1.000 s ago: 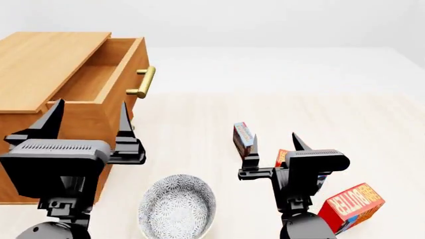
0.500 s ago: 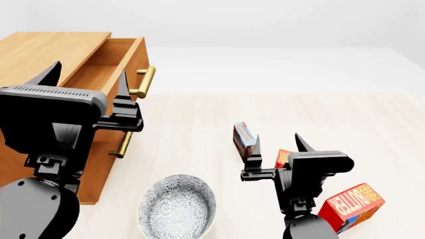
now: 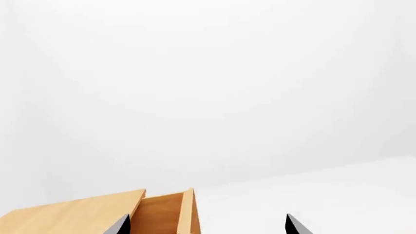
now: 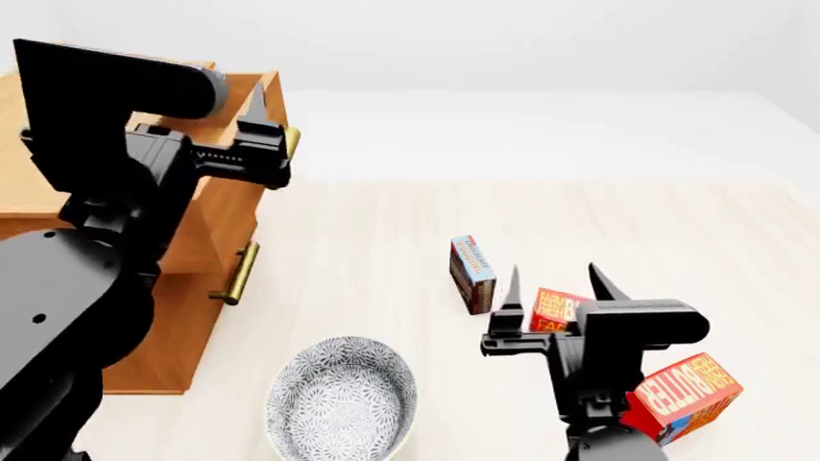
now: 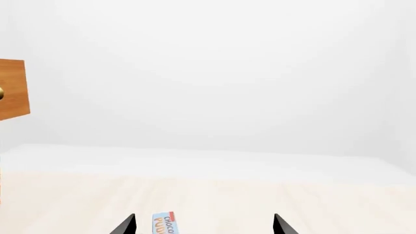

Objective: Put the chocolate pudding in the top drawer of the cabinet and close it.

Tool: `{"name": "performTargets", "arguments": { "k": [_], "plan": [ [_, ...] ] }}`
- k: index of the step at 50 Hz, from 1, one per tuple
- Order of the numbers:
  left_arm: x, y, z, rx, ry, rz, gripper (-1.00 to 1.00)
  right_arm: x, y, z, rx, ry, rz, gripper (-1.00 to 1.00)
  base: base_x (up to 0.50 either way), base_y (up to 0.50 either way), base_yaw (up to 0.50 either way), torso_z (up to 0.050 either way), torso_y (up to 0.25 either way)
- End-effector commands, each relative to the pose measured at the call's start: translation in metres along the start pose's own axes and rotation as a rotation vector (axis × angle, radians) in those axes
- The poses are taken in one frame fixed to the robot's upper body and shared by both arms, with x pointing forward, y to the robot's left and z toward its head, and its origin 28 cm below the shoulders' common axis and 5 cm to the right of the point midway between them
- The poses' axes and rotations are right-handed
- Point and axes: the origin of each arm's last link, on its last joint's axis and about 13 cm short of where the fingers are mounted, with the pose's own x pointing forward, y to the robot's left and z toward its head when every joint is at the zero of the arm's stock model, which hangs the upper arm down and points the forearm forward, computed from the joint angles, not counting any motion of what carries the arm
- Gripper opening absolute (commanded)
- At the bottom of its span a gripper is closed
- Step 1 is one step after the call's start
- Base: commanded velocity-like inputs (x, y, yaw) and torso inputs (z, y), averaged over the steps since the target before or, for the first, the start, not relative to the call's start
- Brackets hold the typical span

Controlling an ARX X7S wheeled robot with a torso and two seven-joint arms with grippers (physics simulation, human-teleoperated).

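Observation:
The chocolate pudding (image 4: pixel 471 274) stands on edge on the pale floor, blue face up; its lettered top also shows in the right wrist view (image 5: pixel 165 224). My right gripper (image 4: pixel 554 280) is open and empty, just short of the pudding, which lies ahead between its fingertips, nearer one of them. The cabinet (image 4: pixel 192 288) stands at the left with its top drawer (image 3: pixel 162 214) pulled open. My left gripper (image 3: pixel 206 226) is open and empty, raised in front of the drawer's front edge. The left arm hides most of the drawer in the head view.
Two red-orange butter boxes (image 4: pixel 558 307) (image 4: pixel 679 394) lie by the right arm. A patterned bowl (image 4: pixel 344 399) sits near the front. The lower drawer's brass handle (image 4: pixel 237 274) sticks out of the cabinet front. The cabinet corner shows in the right wrist view (image 5: pixel 13 90).
My left arm has risen and swung up in front of the open drawer, covering it. My right gripper has drifted slightly right and nearer the camera. The pudding has not moved.

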Motion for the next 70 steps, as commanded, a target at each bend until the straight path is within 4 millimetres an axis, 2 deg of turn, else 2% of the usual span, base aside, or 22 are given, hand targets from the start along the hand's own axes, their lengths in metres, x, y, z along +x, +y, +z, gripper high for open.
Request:
{"name": "performTargets", "arguments": {
  "k": [1,17,23,29,36,42,48,51,58,70],
  "plan": [
    [0.021,0.000,0.018,-0.019,0.084,-0.040,1.00,-0.005,-0.005,0.001,-0.007,0.002,-0.016,1.00,0.00,0.00,0.00,0.000,0.000],
    [0.057,0.005,0.044,-0.081,0.243,-0.095,1.00,-0.006,-0.007,0.002,-0.010,0.006,-0.023,1.00,0.00,0.00,0.00,0.000,0.000],
    [0.065,0.010,0.051,-0.097,0.289,-0.085,1.00,-0.007,-0.007,-0.008,-0.006,0.008,-0.023,1.00,0.00,0.00,0.00,0.000,0.000],
    [0.070,0.016,0.058,-0.115,0.351,-0.089,1.00,-0.006,-0.007,0.000,-0.005,0.010,-0.022,1.00,0.00,0.00,0.00,0.000,0.000],
    [0.075,0.022,0.064,-0.149,0.422,-0.098,1.00,-0.008,-0.007,-0.007,-0.004,0.011,-0.021,1.00,0.00,0.00,0.00,0.000,0.000],
    [0.079,0.023,0.067,-0.152,0.500,-0.107,1.00,-0.008,-0.007,-0.003,-0.003,0.011,-0.022,1.00,0.00,0.00,0.00,0.000,0.000],
    [0.082,0.023,0.070,-0.171,0.570,-0.120,1.00,-0.009,-0.007,-0.009,-0.002,0.010,-0.021,1.00,0.00,0.00,0.00,0.000,0.000],
    [0.083,0.023,0.071,-0.184,0.605,-0.133,1.00,-0.007,-0.007,-0.002,-0.001,0.010,-0.020,1.00,0.00,0.00,0.00,0.000,0.000],
    [0.086,0.023,0.076,-0.203,0.657,-0.142,1.00,-0.008,-0.006,-0.010,0.000,0.010,-0.019,1.00,0.00,0.00,0.00,0.000,0.000],
    [0.091,0.027,0.080,-0.252,0.736,-0.114,1.00,-0.007,-0.007,-0.001,0.003,0.012,-0.017,1.00,0.00,0.00,0.00,0.000,0.000]
  ]
}}
